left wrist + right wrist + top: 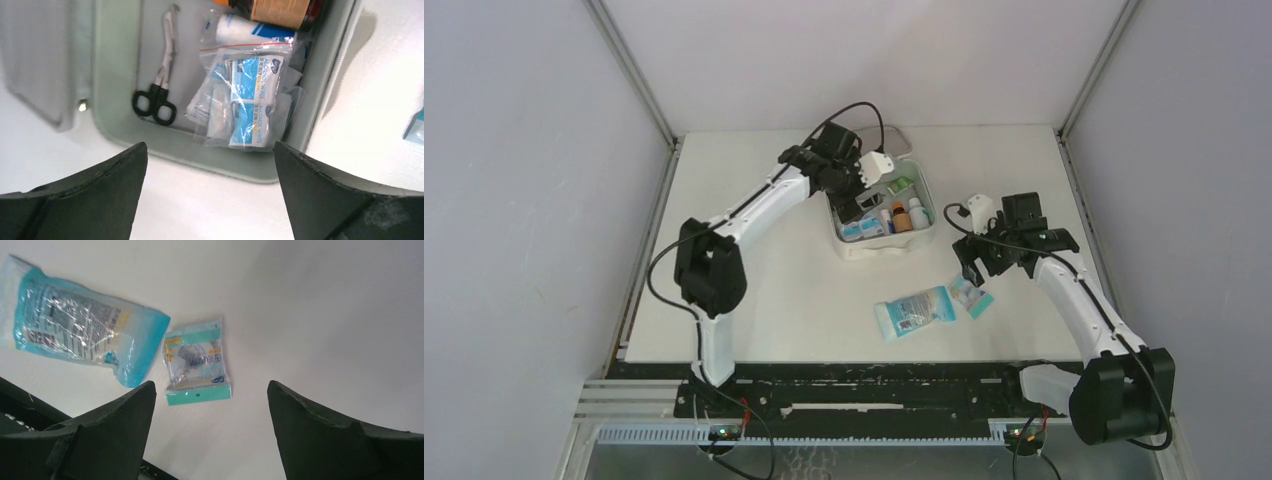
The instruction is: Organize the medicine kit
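Grey walls [524, 200] close in a white table [754, 300]. On it the kit [879, 248] sits open toward the far edge, a little right of centre, with its lid folded back. The left arm [754, 205] stretches diagonally from its base at the near edge, elbow raised and wrist bent down over the kit's left side. The left claw [210, 150] hangs released above the left rim, fingers wide with nothing between them. Below it in the kit lie scissors [159, 85] and, just beside them, a wipes bag [247, 100]. The right arm [1074, 290] reaches up the right side of the table, forearm angled inward. The right claw [210, 385] is also released and empty, poised over a small packet [197, 365]. This lies flat toward the near edge, just beside a big packet [85, 335].
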`<control>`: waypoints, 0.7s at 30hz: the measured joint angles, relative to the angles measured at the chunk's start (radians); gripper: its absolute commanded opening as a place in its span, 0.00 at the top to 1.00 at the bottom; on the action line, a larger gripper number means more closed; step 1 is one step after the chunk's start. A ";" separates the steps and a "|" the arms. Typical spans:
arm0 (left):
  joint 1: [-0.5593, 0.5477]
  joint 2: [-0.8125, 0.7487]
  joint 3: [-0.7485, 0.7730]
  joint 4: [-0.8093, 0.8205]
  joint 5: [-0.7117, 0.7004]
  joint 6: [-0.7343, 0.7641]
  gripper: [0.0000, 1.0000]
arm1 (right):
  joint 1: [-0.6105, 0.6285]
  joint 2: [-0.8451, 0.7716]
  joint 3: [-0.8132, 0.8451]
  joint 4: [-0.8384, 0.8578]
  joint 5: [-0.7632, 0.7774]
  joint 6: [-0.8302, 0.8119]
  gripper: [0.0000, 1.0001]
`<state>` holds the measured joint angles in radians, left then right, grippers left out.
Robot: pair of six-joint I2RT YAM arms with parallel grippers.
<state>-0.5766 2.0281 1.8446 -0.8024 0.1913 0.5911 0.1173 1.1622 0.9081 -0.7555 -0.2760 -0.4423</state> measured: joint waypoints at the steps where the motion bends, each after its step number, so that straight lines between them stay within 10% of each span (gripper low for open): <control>1: 0.000 -0.031 -0.014 0.016 -0.002 -0.005 0.00 | 0.000 0.002 -0.010 -0.005 0.006 -0.009 0.17; 21: 0.008 -0.531 -0.474 0.253 -0.123 -0.058 0.00 | 0.158 0.151 -0.150 0.030 0.153 -0.128 0.09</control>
<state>-0.5690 1.4967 1.3708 -0.5491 0.0681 0.5327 0.2749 1.3132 0.7582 -0.7258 -0.1234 -0.5705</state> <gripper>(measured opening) 0.996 0.907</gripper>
